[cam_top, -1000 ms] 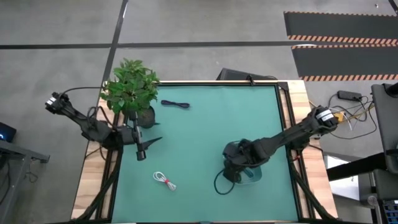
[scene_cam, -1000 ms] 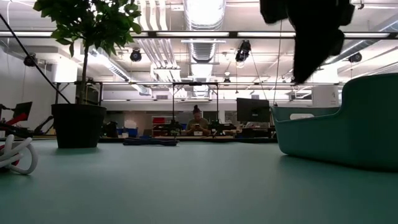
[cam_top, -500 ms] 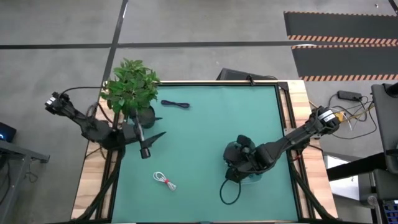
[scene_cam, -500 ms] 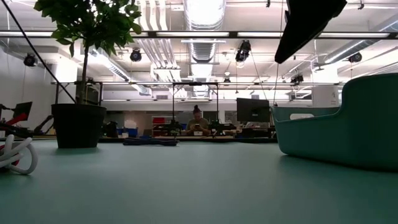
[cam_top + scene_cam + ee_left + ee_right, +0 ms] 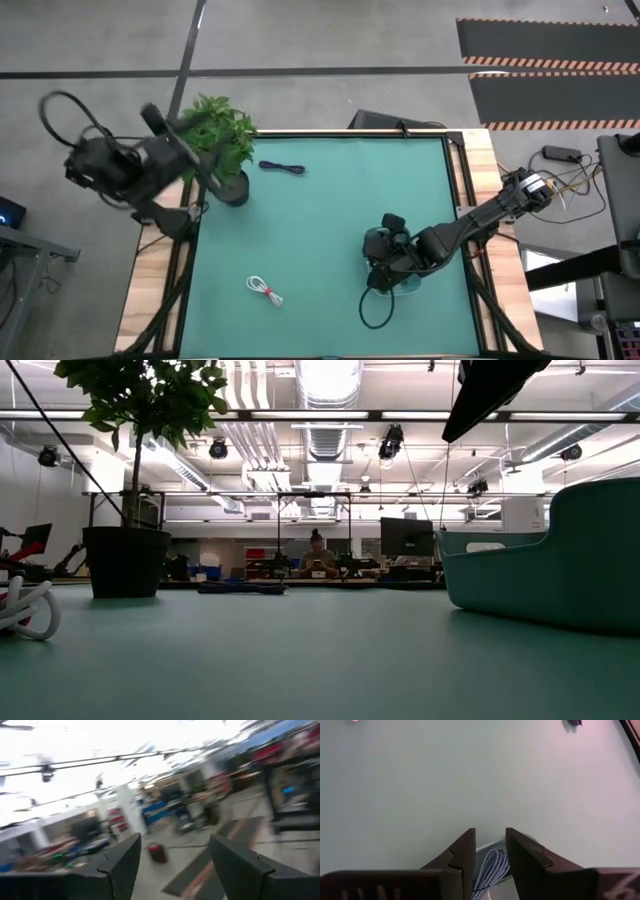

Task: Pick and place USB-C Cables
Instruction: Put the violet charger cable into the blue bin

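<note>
Two cables lie loose on the green table [image 5: 330, 200] as we see it from above: a white cable [image 5: 265, 291] with a red tie near the front left, and a navy cable [image 5: 282, 167] at the far side, just beside the potted plant [image 5: 212, 145]. The plant stands at the far left corner of the table, and its pot [image 5: 125, 561] blocks part of the low view next to the navy cable there.

Our right gripper [image 5: 383, 268] is over the teal bin [image 5: 405, 282] at the table's right, its jaws narrow and empty above a blue-and-white braided cable [image 5: 491, 867], which shows between the fingers [image 5: 462, 855] in the right wrist view. A dark loop [image 5: 373, 310] of the arm's own wire hangs over the table in front of the bin.

Our left gripper [image 5: 172, 857] is raised off the table's left edge, jaws wide with nothing between them, pointing into the room.
</note>
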Action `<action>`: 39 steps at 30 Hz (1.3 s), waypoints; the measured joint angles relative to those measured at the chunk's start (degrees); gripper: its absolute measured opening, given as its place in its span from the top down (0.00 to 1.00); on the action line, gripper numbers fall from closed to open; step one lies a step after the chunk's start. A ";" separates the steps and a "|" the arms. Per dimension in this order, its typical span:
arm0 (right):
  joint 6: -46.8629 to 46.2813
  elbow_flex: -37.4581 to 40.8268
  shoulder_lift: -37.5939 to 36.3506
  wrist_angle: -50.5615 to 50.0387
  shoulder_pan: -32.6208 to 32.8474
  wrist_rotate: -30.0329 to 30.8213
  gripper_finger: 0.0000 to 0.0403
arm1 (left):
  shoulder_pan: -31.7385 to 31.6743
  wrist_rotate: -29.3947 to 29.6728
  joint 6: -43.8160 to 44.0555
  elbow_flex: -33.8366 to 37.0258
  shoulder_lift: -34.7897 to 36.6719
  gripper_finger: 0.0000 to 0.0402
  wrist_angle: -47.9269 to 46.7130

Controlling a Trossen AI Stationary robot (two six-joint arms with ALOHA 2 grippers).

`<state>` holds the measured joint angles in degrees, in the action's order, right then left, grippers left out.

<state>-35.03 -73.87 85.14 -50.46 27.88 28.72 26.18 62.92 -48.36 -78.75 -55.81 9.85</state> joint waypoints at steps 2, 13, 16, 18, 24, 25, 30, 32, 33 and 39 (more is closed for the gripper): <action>0.70 0.00 0.00 0.02 0.00 0.01 0.77 | -2.69 0.96 -2.18 -1.94 0.02 0.45 -0.23; 2.28 0.00 0.02 0.00 0.00 -0.01 0.80 | -20.25 0.00 -4.50 -6.09 -0.59 0.45 -4.67; 2.28 0.00 0.02 -0.02 0.00 -0.01 0.80 | -24.24 -1.07 -4.47 -6.62 -2.09 0.45 -4.92; 2.28 0.00 0.02 -0.02 0.00 -0.01 0.80 | -26.34 -2.95 -4.45 -6.87 -3.01 0.45 -4.94; 2.11 0.00 0.02 0.00 0.00 -0.01 0.80 | -32.47 -10.06 -4.02 -8.62 -5.88 0.45 -5.32; 2.09 0.02 0.02 0.00 0.00 -0.01 0.80 | -33.48 -11.30 -2.75 -9.45 -6.17 0.45 -6.65; 1.65 0.02 0.02 0.00 0.00 -0.01 0.82 | -41.66 -32.81 15.04 -16.82 -6.71 0.45 -25.22; 1.65 0.02 0.02 0.02 0.00 -0.01 0.82 | -46.79 -41.79 20.27 -19.69 -7.49 0.45 -30.44; 1.65 0.02 0.02 0.02 0.00 -0.01 0.82 | -49.31 -45.18 20.62 -20.80 -7.97 0.46 -32.08; 1.35 0.02 0.02 0.23 0.00 -0.01 0.80 | -71.86 -68.19 27.46 -30.95 -13.77 0.52 -42.42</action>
<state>-33.69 -73.84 85.17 -50.23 27.88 28.71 -45.68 -5.27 -20.91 -109.71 -69.58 -32.57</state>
